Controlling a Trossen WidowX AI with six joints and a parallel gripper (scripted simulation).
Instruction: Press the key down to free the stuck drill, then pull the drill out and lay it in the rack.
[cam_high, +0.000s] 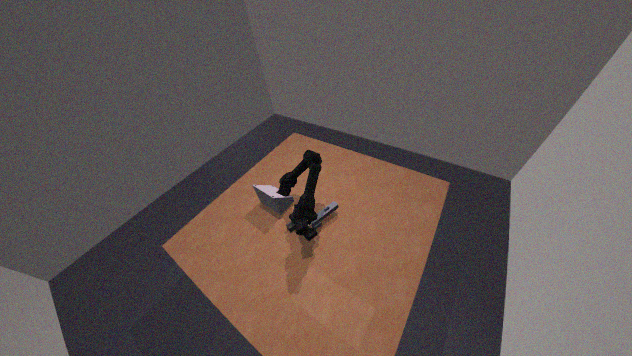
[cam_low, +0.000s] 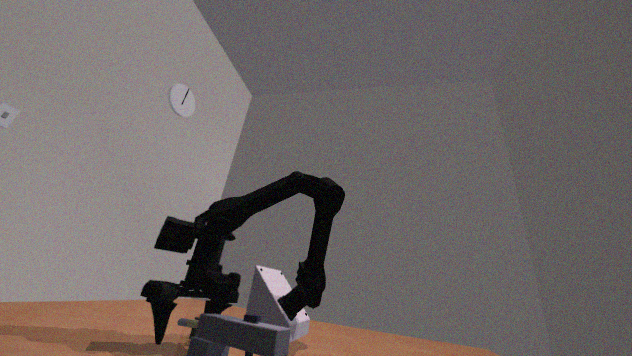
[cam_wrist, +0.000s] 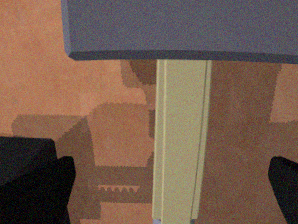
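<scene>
A grey holder block (cam_wrist: 173, 6) fills the top of the wrist view. The drill (cam_wrist: 180, 143), a yellow-green bar with a grey round tip, sticks out of the block towards the camera. My gripper (cam_wrist: 173, 167) is wide open, with one black finger on each side of the drill and not touching it. In the exterior view the gripper (cam_low: 186, 315) hangs at the left end of the block (cam_low: 240, 334), where the drill's end (cam_low: 187, 322) pokes out. A small dark key (cam_low: 252, 318) sits on top of the block. The white wedge-shaped rack (cam_low: 272, 295) stands behind it.
In the top view the arm (cam_high: 306, 192) stands on an orange floor patch, between the white wedge (cam_high: 272, 196) and the grey block (cam_high: 325, 211). A dark border and grey walls surround the patch.
</scene>
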